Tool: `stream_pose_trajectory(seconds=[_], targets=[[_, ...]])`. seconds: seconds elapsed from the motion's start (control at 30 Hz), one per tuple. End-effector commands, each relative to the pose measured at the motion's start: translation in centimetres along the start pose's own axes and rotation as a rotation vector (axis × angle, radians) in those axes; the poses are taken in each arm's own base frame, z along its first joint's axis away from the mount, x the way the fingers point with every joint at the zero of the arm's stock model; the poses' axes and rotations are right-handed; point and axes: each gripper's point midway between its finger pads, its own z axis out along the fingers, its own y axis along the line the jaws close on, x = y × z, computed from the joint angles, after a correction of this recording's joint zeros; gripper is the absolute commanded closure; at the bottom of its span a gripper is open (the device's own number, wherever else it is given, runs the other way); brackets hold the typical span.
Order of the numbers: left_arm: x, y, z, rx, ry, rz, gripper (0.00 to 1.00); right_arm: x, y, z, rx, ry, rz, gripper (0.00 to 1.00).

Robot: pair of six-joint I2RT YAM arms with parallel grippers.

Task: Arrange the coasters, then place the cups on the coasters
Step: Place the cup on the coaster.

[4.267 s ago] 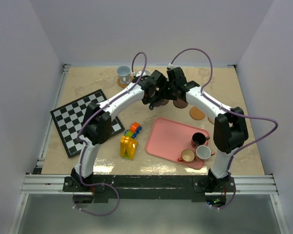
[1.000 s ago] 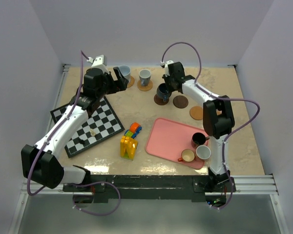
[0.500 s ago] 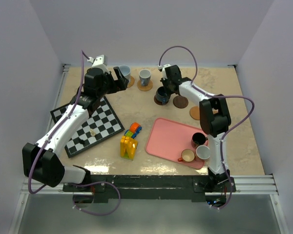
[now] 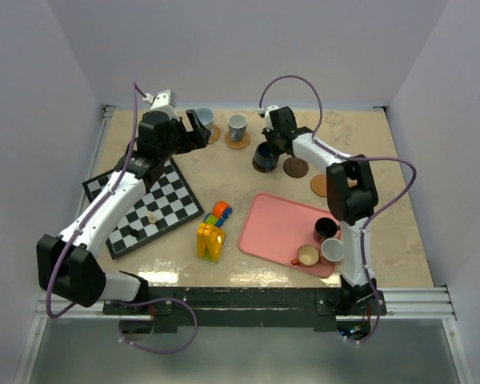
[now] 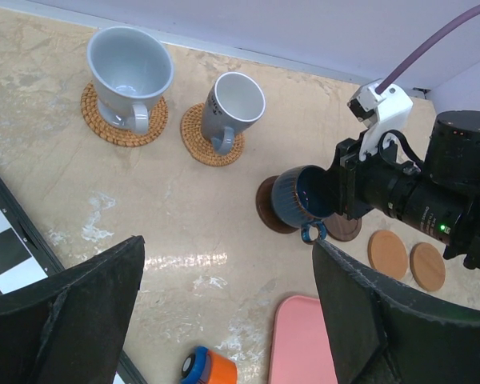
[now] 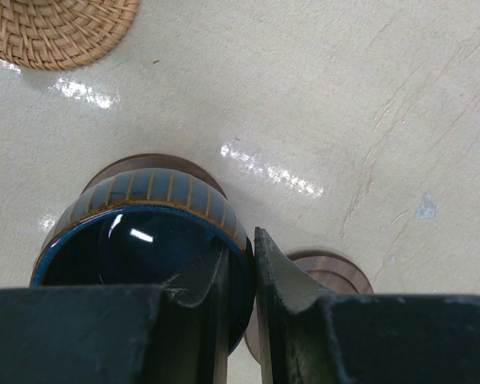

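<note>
**Right gripper pinched on the navy cup's rim, left gripper gaping**

Nearest my bases, the pink tray carries the black cup, the tan cup and the grey-white cup in its near right corner. The toy blocks stand just left of the tray.

My right arm rises from its base, folds at the elbow above the tray's far right side and reaches left. My right gripper is almost closed on the navy cup, one finger inside the rim and one outside. That cup sits over a dark brown coaster; whether it rests fully on it I cannot tell. Another dark brown coaster lies just to the right, and two orange-tan coasters lie bare beyond it.

My left arm stretches diagonally over the checkerboard. My left gripper hangs spread wide and holds nothing.

Farthest back, two pale cups stand upright, each on its own woven coaster.

Four seconds ago both arms crowded together over the middle coasters. My left has since swung out over the checkerboard. Over the last second my right wrist has drawn slightly left with the cup. The last half second shows no change.
</note>
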Motion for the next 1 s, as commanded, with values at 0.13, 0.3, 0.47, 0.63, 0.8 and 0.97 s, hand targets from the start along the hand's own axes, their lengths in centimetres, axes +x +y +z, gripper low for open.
stream_pose_trajectory(seconds=[0.13, 0.3, 0.47, 0.63, 0.8, 0.97], targets=[[-1.5, -0.5, 0.2, 0.022, -0.054, -0.023, 0.1, -3.4, 0.1, 0.1, 0.018, -0.097, -0.006, 1.0], [-1.3, -0.4, 0.2, 0.02, -0.05, -0.024, 0.1, -2.7, 0.0, 0.4, 0.021, -0.083, -0.008, 1.0], [-1.2, -0.4, 0.2, 0.018, -0.047, -0.035, 0.1, -2.1, 0.0, 0.3, 0.029, -0.072, -0.008, 1.0], [-1.2, -0.4, 0.2, 0.021, -0.051, -0.044, 0.1, -2.0, -0.3, 0.3, 0.048, -0.07, -0.011, 0.86], [-1.0, -0.3, 0.3, 0.018, -0.049, -0.052, 0.1, -2.7, -0.5, 0.1, 0.054, -0.084, -0.011, 0.71], [-1.1, -0.4, 0.3, 0.018, -0.052, -0.057, 0.1, -3.1, -0.7, 0.0, 0.059, -0.091, -0.007, 0.58]])
